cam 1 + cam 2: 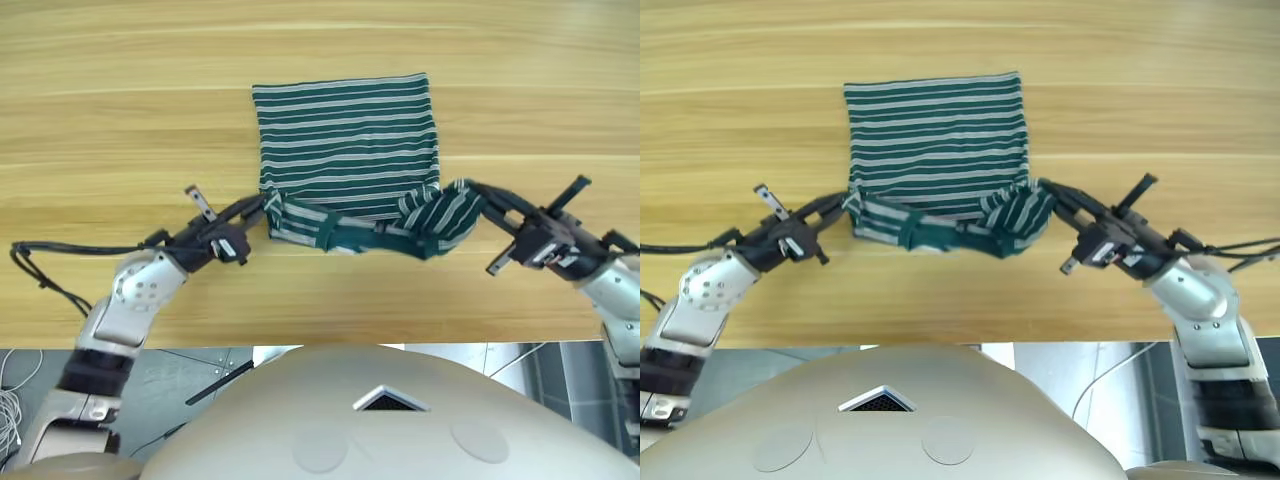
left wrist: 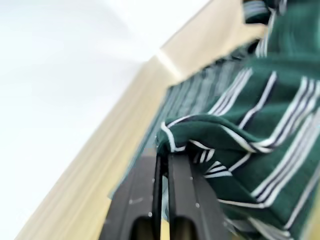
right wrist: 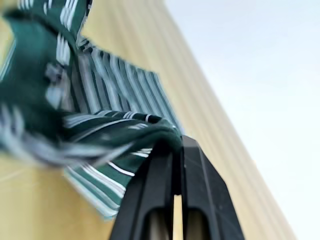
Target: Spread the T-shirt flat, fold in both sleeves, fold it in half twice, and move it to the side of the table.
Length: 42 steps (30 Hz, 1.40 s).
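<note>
1. The left gripper point(image 1: 262, 206) is at the near left corner of the T-shirt point(image 1: 345, 130). In its wrist view the two fingers point(image 2: 140, 200) are pressed together with a fold of striped cloth pinched between them.
2. The T-shirt lies in the middle of the counter point(image 1: 120, 90) as a rough square. No sleeves stick out at either side, so they appear to be folded in. Its far part rests flat, while the near edge is bunched and raised between the two grippers, sagging in the middle.
3. The right gripper point(image 1: 478, 190) is at the near right corner. Its fingers point(image 3: 150, 200) are clamped on a rolled wad of the cloth.
4. The step in hand looks like a fold in half, probably the first. The crumpled near edge makes it hard to count the layers, so this is not certain.
5. The next move calls for both grippers to rise together and carry the near edge away over the flat part. They should stay level with each other and keep the cloth taut between them. The edge should be laid down square with the far edge before either gripper lets go.
</note>
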Each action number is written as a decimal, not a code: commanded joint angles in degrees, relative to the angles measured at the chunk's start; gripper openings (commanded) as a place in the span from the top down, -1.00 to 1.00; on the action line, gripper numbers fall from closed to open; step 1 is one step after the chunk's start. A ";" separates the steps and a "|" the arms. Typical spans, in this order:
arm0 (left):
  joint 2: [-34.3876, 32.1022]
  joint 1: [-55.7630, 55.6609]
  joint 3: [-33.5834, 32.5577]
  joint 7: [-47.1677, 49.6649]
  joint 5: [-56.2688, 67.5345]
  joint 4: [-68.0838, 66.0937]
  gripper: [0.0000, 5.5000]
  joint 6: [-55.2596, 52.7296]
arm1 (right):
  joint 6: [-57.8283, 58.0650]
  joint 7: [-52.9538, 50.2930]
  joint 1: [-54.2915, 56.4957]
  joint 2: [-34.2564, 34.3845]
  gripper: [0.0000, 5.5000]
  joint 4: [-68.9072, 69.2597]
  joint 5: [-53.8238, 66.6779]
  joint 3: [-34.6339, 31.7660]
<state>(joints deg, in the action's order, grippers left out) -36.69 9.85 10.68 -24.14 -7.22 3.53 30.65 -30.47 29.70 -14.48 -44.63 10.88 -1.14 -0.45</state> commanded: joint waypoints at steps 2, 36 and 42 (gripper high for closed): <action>5.06 -9.70 -0.74 1.79 -1.28 -6.41 1.00 -4.77 | 4.72 -2.89 14.56 5.74 1.00 -8.87 -6.14 3.19; 19.79 -48.86 -4.49 19.04 -6.08 -69.92 0.22 -2.47 | 4.88 -33.16 59.14 23.61 0.23 -80.79 -28.62 17.79; 20.26 -54.02 -5.97 21.43 -5.74 -77.11 -0.13 -5.81 | 9.28 -35.01 62.23 25.51 -0.16 -84.85 -29.25 18.26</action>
<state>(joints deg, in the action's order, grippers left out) -15.73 -42.42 5.95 -5.00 -13.32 -72.05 26.66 -22.30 -3.97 46.24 -19.49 -72.86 -30.30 17.54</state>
